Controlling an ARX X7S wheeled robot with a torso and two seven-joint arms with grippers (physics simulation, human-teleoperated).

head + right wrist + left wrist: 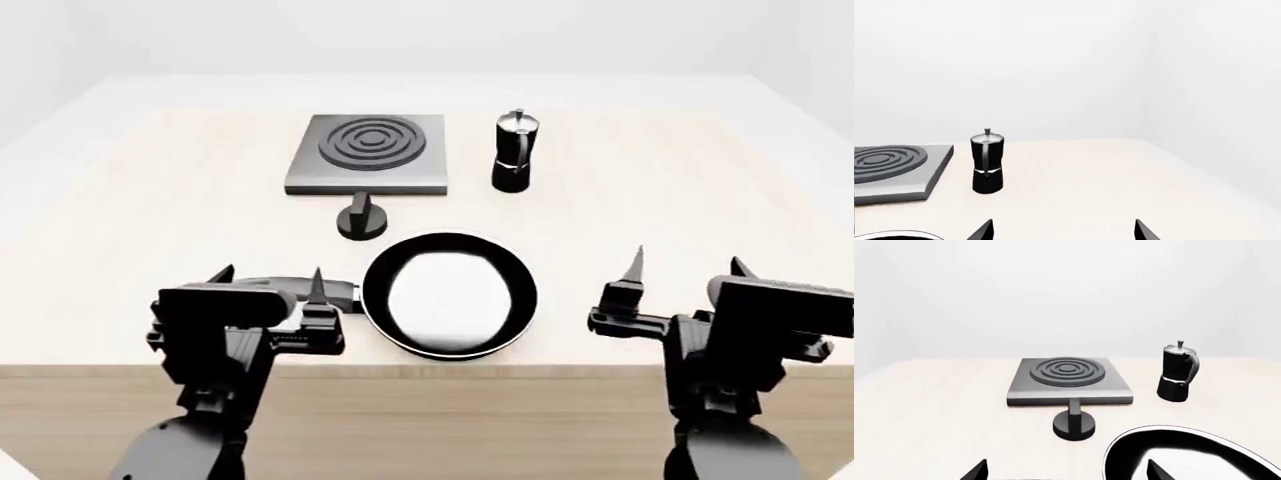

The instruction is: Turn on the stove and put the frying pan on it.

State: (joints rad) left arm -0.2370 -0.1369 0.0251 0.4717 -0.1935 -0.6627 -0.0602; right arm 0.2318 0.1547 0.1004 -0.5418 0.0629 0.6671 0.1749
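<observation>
Our left gripper (267, 281) is spread and empty, and the pan (450, 294) handle runs between its fingers (316, 283), long axis pointing from bowl to our left. The knob (362, 217) lies just ahead, the stove (370, 152) beyond it. Our right gripper (685, 266), spread too, sits well off the pan's far side, so left is nearer.

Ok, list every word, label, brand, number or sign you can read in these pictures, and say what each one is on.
None: no readable text shows in any view.
The stove, its knob, the frying pan and the moka pot all have plain, unmarked surfaces.
The table and both arms also carry no lettering or signs.
</observation>
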